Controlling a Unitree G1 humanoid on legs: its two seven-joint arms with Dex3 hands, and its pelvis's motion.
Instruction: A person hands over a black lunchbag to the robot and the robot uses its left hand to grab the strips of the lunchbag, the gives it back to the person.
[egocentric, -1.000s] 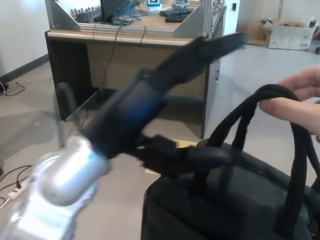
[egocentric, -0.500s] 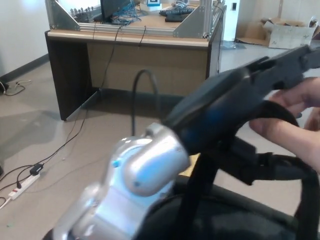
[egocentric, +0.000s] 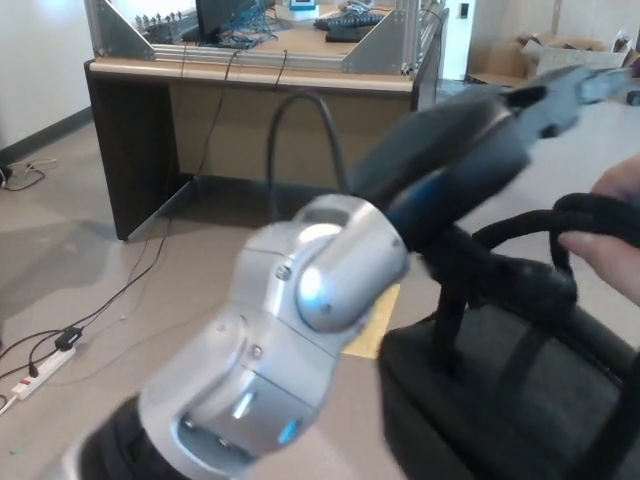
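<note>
The robot's left arm (egocentric: 290, 330) fills the head view — a rounded silver metal wrist housing with small dark screw heads and two blue-lit spots on its lower face. A thin black cable (egocentric: 300, 130) loops up from the housing's top. Beyond it sits the left hand (egocentric: 470, 165), glossy black with a blue sheen — its thick fingers (egocentric: 560, 95) motion-blurred. At the right edge shows a person's hand (egocentric: 610, 225), no sleeve visible.

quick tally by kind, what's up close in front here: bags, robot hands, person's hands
black lunchbag: 1
left robot hand: 1
person's hand: 1
total: 3
</note>
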